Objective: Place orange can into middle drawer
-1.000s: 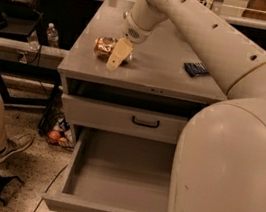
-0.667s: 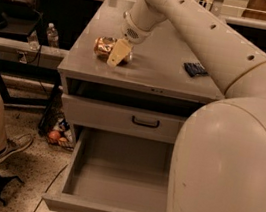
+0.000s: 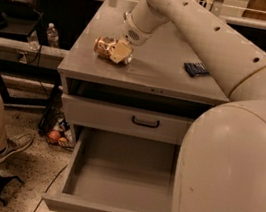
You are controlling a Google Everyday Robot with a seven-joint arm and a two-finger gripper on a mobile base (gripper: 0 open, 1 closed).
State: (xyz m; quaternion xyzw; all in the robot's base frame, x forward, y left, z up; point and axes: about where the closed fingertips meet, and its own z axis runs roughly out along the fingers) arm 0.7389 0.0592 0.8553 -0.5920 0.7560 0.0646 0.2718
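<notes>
My gripper (image 3: 121,51) sits against the orange can (image 3: 104,46), which lies on its side toward the left of the cabinet top (image 3: 163,76) (clamped or not, I cannot tell). I judge this the grasping step; next I need a firm lift, then a lowering into the open middle drawer (image 3: 90,208) on the near side.

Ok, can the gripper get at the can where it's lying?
Likely yes. The gripper is right over the can, which lies on its side on the cabinet top, with nothing between them. The dark object sits well aside.
</notes>
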